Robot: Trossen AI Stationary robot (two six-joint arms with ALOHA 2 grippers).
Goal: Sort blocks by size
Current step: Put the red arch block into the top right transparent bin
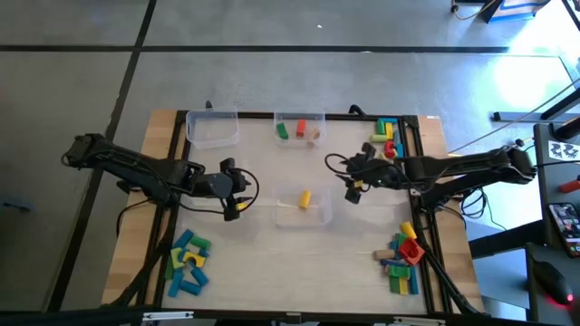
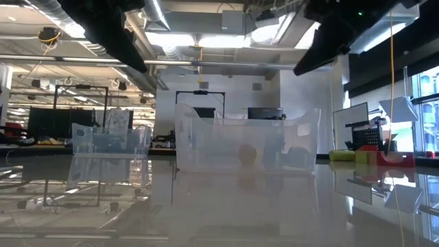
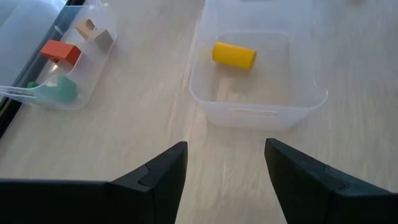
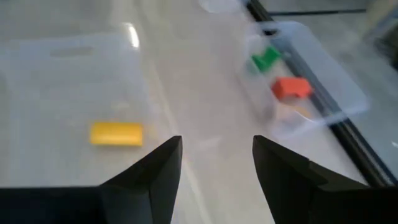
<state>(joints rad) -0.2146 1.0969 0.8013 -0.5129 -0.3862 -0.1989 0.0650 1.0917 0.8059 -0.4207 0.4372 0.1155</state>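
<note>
Both grippers empty, jaws apart: left gripper [image 1: 237, 192] and right gripper [image 1: 355, 181] flank the centre tub [image 1: 304, 220] holding a yellow block [image 1: 305, 197]. Far tub [image 1: 301, 140] holds green, red, tan blocks. Block piles [image 1: 188, 263] at table corners.

Open tabletop [image 1: 272, 167] between the middle tub [image 1: 304, 206] and the far tub [image 1: 300, 129]: room enough to pass. Left gripper [image 1: 237, 188] and right gripper [image 1: 355, 184], both open and empty, flanking the middle tub, each with clear board just ahead of its fingers. An empty tub [image 1: 212, 128] at the far left. Block piles crowding three corners: near left [image 1: 188, 263], near right [image 1: 404, 260], far right [image 1: 387, 138]. Black frame rail [image 1: 174, 163] bounding the sides.
</note>
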